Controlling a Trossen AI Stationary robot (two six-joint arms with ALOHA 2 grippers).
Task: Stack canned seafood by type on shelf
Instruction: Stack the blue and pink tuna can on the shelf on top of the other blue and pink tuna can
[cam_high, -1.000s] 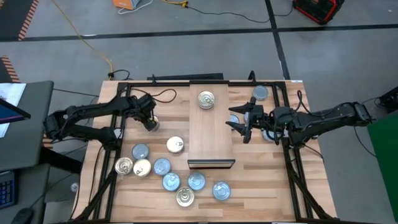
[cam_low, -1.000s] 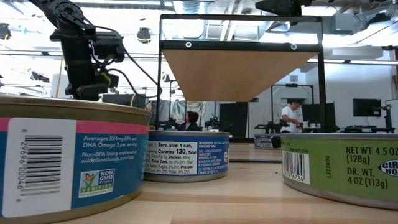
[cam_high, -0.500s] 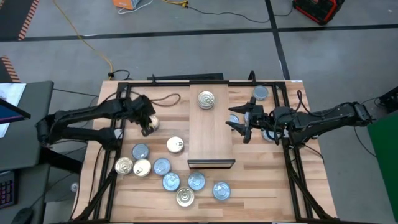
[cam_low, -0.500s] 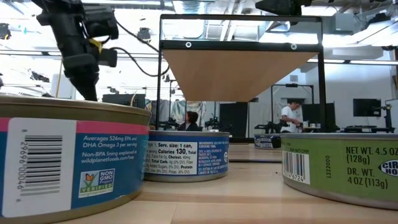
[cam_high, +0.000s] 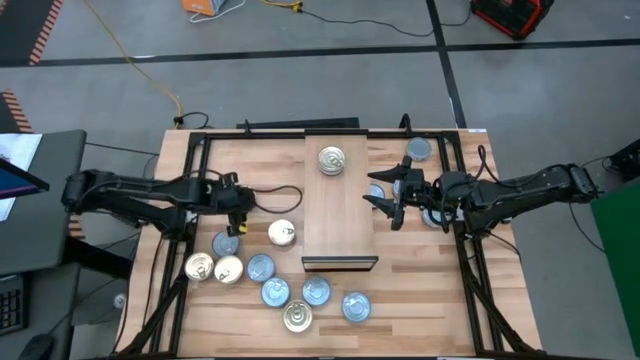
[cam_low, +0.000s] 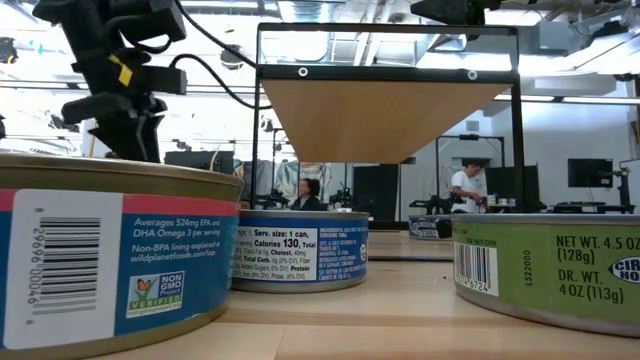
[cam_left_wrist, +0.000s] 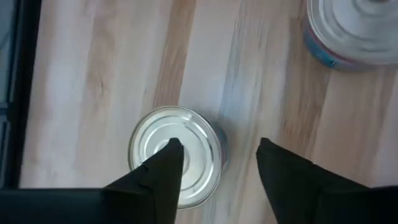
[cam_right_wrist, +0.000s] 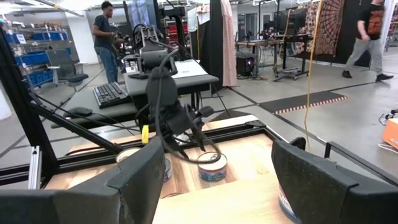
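Note:
The shelf (cam_high: 340, 220) is a light-wood board in the middle of the table, with one silver-topped tin (cam_high: 332, 160) on its far end. Several more tins lie on the tabletop at the near left, among them a light-blue-topped one (cam_high: 224, 245) and a silver-topped one (cam_high: 282, 233). My left gripper (cam_high: 236, 222) hangs open, slanting down over the first of these. In the left wrist view one fingertip (cam_left_wrist: 169, 163) shows over that tin (cam_left_wrist: 189, 146), and the other over bare wood. My right gripper (cam_high: 383, 192) waits open and level at the shelf's right edge, with nothing between its fingers.
More tins lie at the right by my right arm (cam_high: 420, 150), (cam_high: 436, 216). Black frame rails (cam_high: 190, 170) run along the table's left and right sides, and a dark cable (cam_high: 275, 190) trails from the left wrist. People move about in the room beyond (cam_right_wrist: 107, 37).
My left arm has swung from the far-left part of the table toward the near edge and now hangs over the cluster of tins. Its wrist has rolled on the way.

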